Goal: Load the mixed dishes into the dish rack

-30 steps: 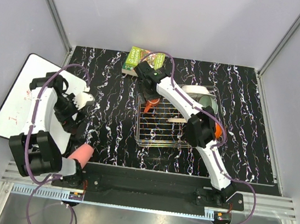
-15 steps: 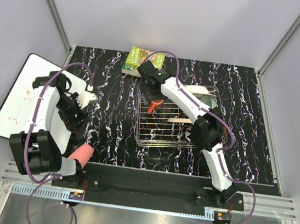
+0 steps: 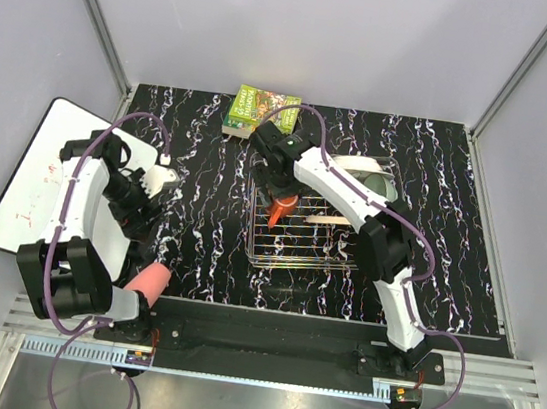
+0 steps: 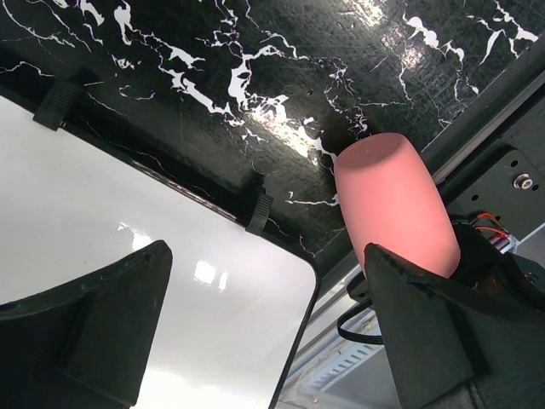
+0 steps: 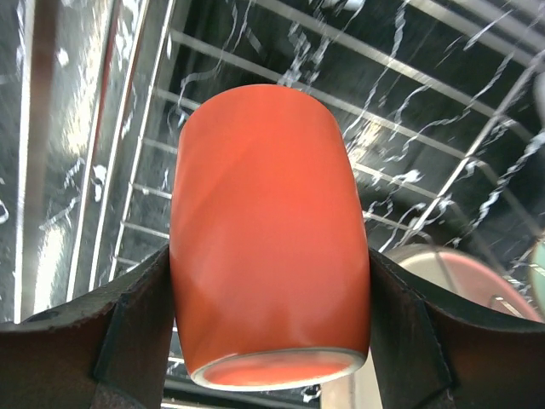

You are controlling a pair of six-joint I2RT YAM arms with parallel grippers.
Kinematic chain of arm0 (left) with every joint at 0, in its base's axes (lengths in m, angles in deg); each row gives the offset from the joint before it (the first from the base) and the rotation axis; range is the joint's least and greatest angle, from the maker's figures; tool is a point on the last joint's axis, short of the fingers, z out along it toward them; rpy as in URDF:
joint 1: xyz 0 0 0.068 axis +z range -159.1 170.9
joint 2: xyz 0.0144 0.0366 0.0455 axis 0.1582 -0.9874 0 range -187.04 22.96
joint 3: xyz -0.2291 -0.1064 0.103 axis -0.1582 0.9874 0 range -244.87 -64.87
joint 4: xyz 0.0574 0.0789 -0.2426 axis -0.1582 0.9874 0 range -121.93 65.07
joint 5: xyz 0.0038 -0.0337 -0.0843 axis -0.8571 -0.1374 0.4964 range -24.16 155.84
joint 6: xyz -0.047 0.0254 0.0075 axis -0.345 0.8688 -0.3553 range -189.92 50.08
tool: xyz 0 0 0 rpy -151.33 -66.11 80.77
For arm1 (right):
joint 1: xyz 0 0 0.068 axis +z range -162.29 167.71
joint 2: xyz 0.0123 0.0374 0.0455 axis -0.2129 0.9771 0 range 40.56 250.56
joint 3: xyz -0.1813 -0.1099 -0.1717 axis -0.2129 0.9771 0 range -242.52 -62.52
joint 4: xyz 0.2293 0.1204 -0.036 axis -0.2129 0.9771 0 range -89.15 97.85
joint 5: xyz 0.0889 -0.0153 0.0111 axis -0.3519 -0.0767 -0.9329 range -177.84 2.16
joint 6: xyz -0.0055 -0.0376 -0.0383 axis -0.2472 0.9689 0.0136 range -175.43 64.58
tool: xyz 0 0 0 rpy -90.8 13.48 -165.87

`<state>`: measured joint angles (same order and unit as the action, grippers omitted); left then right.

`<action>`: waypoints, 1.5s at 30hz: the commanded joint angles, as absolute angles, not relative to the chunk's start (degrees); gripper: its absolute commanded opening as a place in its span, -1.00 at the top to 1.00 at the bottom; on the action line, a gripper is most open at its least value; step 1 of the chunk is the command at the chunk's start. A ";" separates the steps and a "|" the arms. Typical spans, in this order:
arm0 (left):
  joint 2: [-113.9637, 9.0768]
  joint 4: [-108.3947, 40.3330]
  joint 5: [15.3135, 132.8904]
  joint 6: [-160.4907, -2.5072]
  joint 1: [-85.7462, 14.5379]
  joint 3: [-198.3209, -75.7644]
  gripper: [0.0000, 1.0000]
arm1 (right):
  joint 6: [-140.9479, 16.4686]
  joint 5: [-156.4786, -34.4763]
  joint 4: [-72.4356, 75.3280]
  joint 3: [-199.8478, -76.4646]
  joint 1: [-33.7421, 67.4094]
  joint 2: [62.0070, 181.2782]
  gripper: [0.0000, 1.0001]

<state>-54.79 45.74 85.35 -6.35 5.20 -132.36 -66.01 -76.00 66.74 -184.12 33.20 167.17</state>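
My right gripper [image 3: 280,199] is shut on an orange cup [image 3: 281,213] and holds it over the left part of the dish rack [image 3: 296,265]. In the right wrist view the cup [image 5: 268,230] sits tight between both fingers [image 5: 136,332], its base toward the camera, with the rack bars [image 5: 409,68] below. A second, pink cup [image 3: 151,279] lies on its side near the table's front edge. My left gripper [image 3: 147,216] hangs open above it; in the left wrist view that cup [image 4: 392,204] lies beside the right finger [image 4: 426,332], outside the jaws.
The rack's far side holds a large white plate [image 3: 355,163] and a pale green bowl [image 3: 383,187]; a pink-and-cream plate [image 5: 451,273] stands near the held cup. A green book [image 3: 256,109] lies behind the rack. A white board [image 3: 42,164] lies at the left.
My right gripper has carried the cup from the rack's back-left corner toward me, further in over the rack. The left arm has barely shifted.
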 commanded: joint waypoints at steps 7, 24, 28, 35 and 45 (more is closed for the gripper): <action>-55.00 52.71 88.08 -6.11 4.78 -134.31 -0.98 | -65.97 -79.84 67.73 -188.64 34.02 167.47 1.00; -54.47 53.24 87.55 -6.11 4.78 -134.66 -0.98 | -65.80 -78.09 67.65 -193.65 31.56 175.12 0.50; -54.64 53.24 87.73 -6.20 4.78 -134.83 -0.98 | -65.88 -75.71 67.21 -194.62 31.56 175.04 0.33; -55.87 53.50 87.90 -7.16 4.26 -134.48 -0.98 | -66.06 -74.30 67.03 -195.68 31.48 175.21 -0.18; -57.10 52.36 88.43 -10.15 1.18 -136.33 -0.98 | -65.71 -72.90 67.03 -195.33 31.56 173.54 -0.99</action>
